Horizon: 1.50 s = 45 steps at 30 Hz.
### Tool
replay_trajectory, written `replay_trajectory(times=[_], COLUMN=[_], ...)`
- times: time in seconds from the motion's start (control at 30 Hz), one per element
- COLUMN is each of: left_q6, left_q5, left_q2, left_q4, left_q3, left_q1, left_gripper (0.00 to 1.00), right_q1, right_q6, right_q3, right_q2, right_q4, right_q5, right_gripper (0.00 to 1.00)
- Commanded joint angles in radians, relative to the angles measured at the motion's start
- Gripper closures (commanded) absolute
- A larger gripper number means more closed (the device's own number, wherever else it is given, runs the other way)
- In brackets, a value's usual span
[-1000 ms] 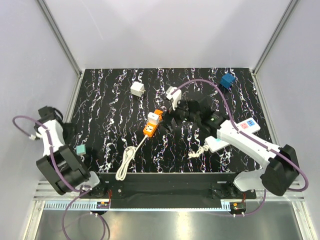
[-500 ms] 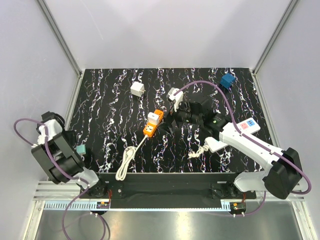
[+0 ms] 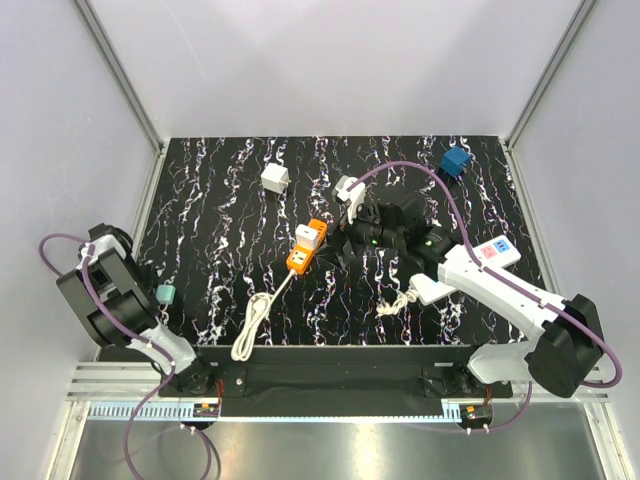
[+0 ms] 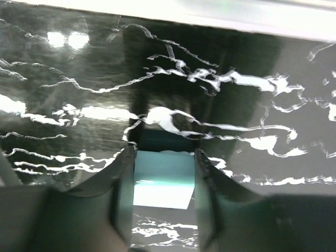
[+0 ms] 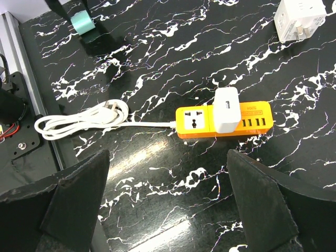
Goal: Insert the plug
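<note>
Sitting near the far right corner of the worktop (image 3: 220,200), the blue plug (image 3: 456,161) is a squat cube with no clear long axis. The right fingers (image 5: 73,199) are nearer, spread wide and empty, but face the orange power strip (image 5: 257,111), well apart from the plug. The left fingers (image 4: 121,199) are closed on the teal block. No writing is legible.

white power strip (image 3: 497,250) half hidden under right arm (image 3: 505,288); white adapter (image 5: 300,20) cut by frame edge
</note>
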Motion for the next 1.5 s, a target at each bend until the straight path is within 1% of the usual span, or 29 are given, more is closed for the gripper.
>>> replay_trajectory(times=[0.0, 0.03, 0.1, 0.17, 0.27, 0.3, 0.37, 0.4, 0.43, 0.5, 0.53, 0.6, 0.63, 0.67, 0.8, 0.97, 1.13, 1.47], left_q6=[0.082, 0.098, 0.148, 0.184, 0.269, 0.321, 0.366, 0.407, 0.421, 0.452, 0.454, 0.451, 0.446, 0.44, 0.419, 0.366, 0.348, 0.299], left_q5=[0.041, 0.056, 0.072, 0.09, 0.111, 0.115, 0.127, 0.153, 0.205, 0.297, 0.408, 0.531, 0.626, 0.642, 0.68, 0.716, 0.694, 0.676], left_q2=[-0.018, -0.02, -0.029, -0.05, -0.096, -0.11, -0.161, -0.183, -0.235, -0.291, -0.349, -0.404, -0.449, -0.464, -0.52, -0.572, -0.609, -0.601], left_q4=[0.056, 0.06, 0.063, 0.065, 0.077, 0.079, 0.091, 0.103, 0.132, 0.186, 0.25, 0.331, 0.397, 0.408, 0.425, 0.487, 0.502, 0.553], left_q3=[0.017, 0.021, 0.043, 0.067, 0.1, 0.109, 0.132, 0.132, 0.121, 0.092, 0.057, 0.015, -0.011, -0.011, 0.001, -0.034, -0.048, -0.089], left_q1=[-0.023, -0.029, -0.055, -0.081, -0.165, -0.223, -0.282, -0.337, -0.359, -0.408, -0.418, -0.443, -0.454, -0.472, -0.59, -0.671, -0.698, -0.77], left_gripper=[0.93, 1.0, 1.0, 1.0, 1.0, 1.0, 1.0, 1.0, 1.0, 1.0, 1.0, 1.0, 1.0, 1.0, 1.0, 1.0, 1.0, 1.0], right_q1=[0.006, 0.007, 0.006, 0.006, 0.006, 0.007, 0.007, 0.007, 0.006, 0.006, 0.006, 0.007, 0.007, 0.012, 0.032, 0.075, 0.11, 0.185], right_q6=[0.018, 0.036, 0.064, 0.108, 0.155, 0.168, 0.208, 0.22, 0.248, 0.271, 0.288, 0.3, 0.31, 0.314, 0.322, 0.339, 0.366, 0.386], right_q3=[0.025, 0.028, 0.053, 0.103, 0.155, 0.163, 0.182, 0.186, 0.194, 0.217, 0.225, 0.246, 0.254, 0.266, 0.303, 0.36, 0.378, 0.433], right_q2=[-0.017, -0.019, -0.012, 0.012, 0.038, 0.041, 0.053, 0.057, 0.063, 0.081, 0.09, 0.115, 0.126, 0.142, 0.182, 0.228, 0.258, 0.353], right_q4=[0.01, -0.001, -0.026, -0.087, -0.155, -0.162, -0.181, -0.185, -0.196, -0.204, -0.207, -0.205, -0.205, -0.204, -0.195, -0.153, -0.103, -0.079], right_q5=[0.02, 0.033, 0.088, 0.137, 0.152, 0.143, 0.119, 0.105, 0.094, 0.05, 0.03, -0.025, -0.035, -0.041, -0.061, -0.072, -0.05, 0.032], right_gripper=[0.01, 0.01, 0.01, 0.01, 0.03, 0.03, 0.04, 0.05, 0.05, 0.08, 0.1, 0.13, 0.14, 0.14, 0.13, 0.12, 0.14, 0.23])
